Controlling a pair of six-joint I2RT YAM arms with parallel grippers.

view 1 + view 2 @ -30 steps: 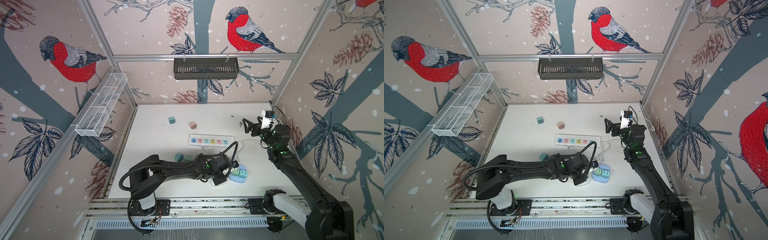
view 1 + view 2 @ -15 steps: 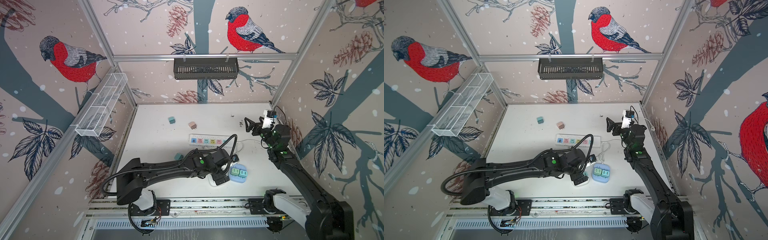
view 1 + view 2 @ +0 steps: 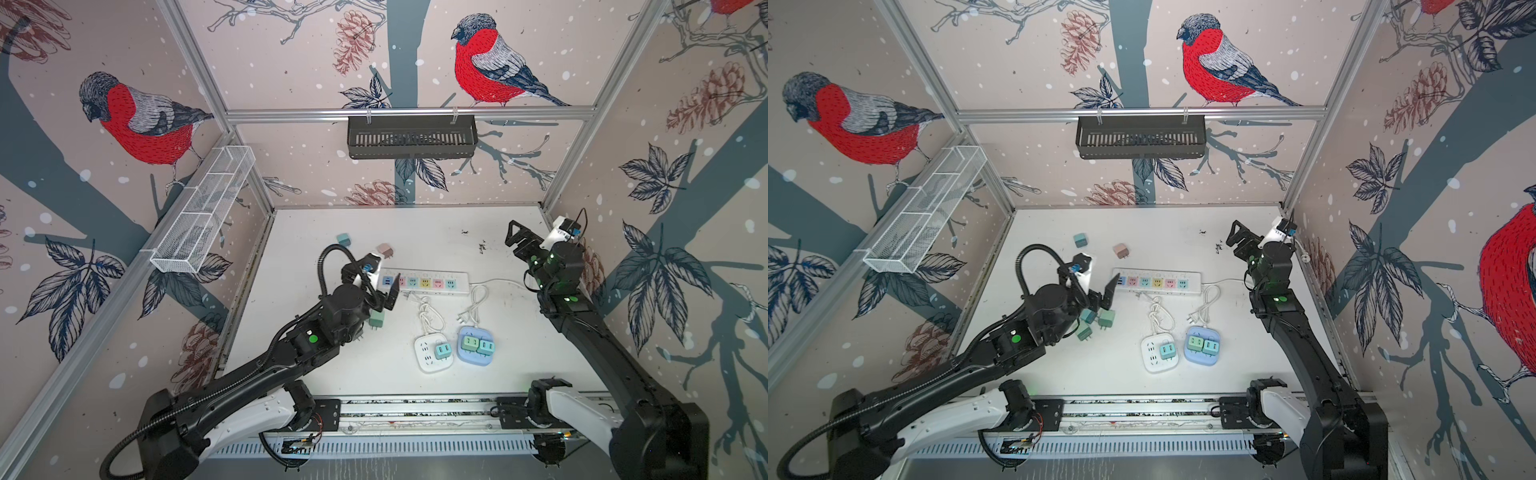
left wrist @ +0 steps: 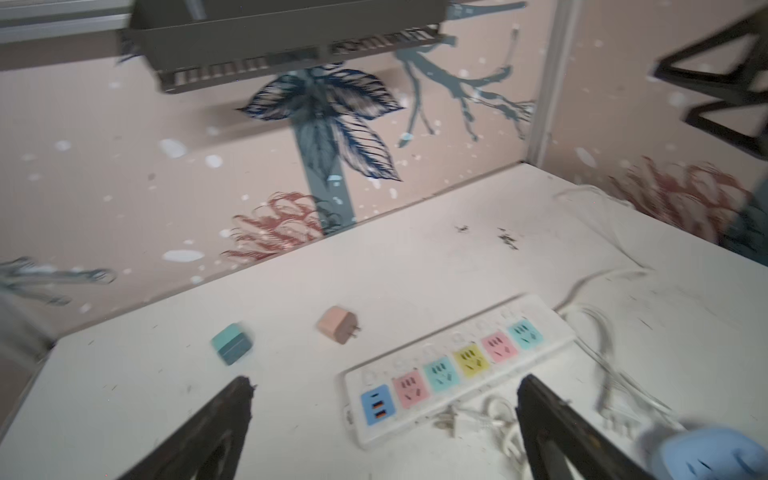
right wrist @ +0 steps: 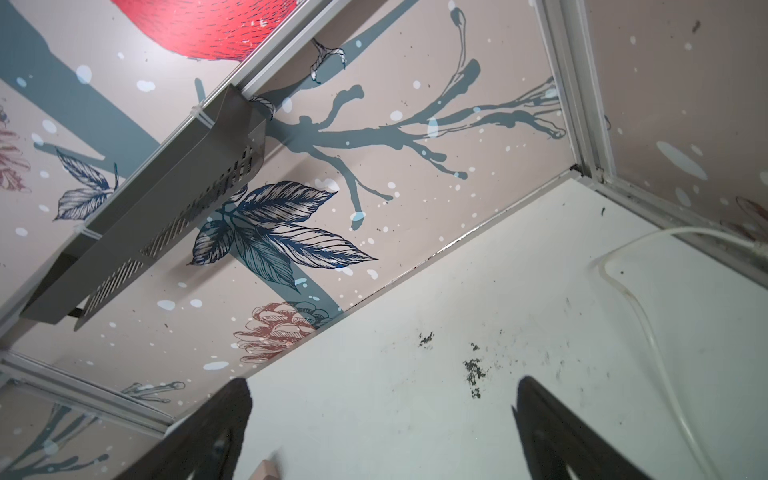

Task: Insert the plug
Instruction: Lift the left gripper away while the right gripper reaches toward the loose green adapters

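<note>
1. My left gripper (image 3: 381,291) has its jaws wide apart and holds nothing. The left wrist view shows both fingers (image 4: 237,399) clear of everything.
2. The plug (image 3: 441,350) is not in that gripper. It sits on the white socket (image 3: 424,354), well apart from the gripper, off to its right and back toward the arm bases. Its prongs are hidden, so it looks seated.
3. Just beyond the white socket from the left gripper, the blue socket (image 3: 473,360) carries 2 mint plugs (image 3: 478,344) side by side.
4. The strip (image 3: 428,282) lies directly ahead of the left fingertips. In the wrist view its blue USB end falls between the 2 fingers, and in both top views 1 finger overlaps that end.
5. Past the strip from the gripper, a pink plug (image 3: 385,249) and a teal plug (image 3: 344,239) lie loose on the table (image 3: 415,224).
6. Below the left gripper, toward its wrist, 3 green plugs (image 3: 1106,319) lie loose, partly hidden by the arm.
7. My right gripper (image 3: 517,237) also has its jaws wide apart and is empty. It is near the far right corner, well apart from every plug and socket.
8. Ahead of the right fingers (image 5: 540,415) I see only scuffed table and the back wall. A white cable (image 5: 648,332) runs past 1 finger.
</note>
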